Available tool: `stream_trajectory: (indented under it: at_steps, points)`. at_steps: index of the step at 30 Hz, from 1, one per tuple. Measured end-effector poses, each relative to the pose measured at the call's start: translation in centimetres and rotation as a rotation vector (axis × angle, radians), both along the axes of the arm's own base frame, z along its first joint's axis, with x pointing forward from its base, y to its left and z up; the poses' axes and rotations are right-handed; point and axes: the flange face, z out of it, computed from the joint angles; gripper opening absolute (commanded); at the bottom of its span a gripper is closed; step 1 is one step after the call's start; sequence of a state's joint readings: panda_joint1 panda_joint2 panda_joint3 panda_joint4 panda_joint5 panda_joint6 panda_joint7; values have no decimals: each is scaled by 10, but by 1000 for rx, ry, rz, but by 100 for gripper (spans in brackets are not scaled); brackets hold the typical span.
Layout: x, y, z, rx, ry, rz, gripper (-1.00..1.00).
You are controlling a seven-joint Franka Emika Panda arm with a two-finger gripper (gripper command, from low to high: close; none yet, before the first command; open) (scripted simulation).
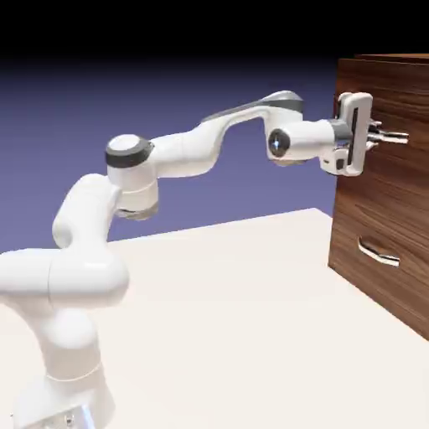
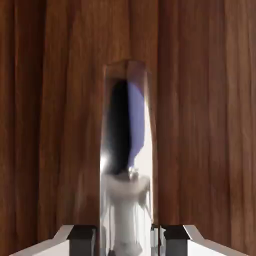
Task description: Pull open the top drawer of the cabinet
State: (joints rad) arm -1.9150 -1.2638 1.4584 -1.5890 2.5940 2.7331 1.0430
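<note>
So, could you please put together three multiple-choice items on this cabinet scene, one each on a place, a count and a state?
1. Where is the gripper?
A. At the top drawer's handle
B. At the lower drawer's handle
C. Resting on the table

2. How many silver handles show on the cabinet in the exterior view?
A. One
B. Two
C. Three

3. How do the fingers stand in the hand view?
A. Spread far from the handle
B. One on each side of the handle, close against it
C. Holding a cube

Key:
1 A: the hand is level with the top drawer, its fingers at the upper handle, well above the lower handle and the table.
2 B: one on each drawer front.
3 B: the grey fingertips flank the shiny bar; contact itself is hard to confirm.
</note>
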Motion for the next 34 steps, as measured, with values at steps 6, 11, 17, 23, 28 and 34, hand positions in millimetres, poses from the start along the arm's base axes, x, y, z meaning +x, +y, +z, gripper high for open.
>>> stream_trajectory:
  at_steps: [6,11,17,23,28,34]
  points:
    - [-51,0,0,0,0,0,-100]
    - [-100,0,0,0,0,0,-100]
    - [-141,-2,9,11,-31,2,-100]
    - [-127,-2,11,3,-32,3,-100]
    - [-141,0,0,-1,-1,0,-100]
    - [-178,1,0,-1,-1,0,100]
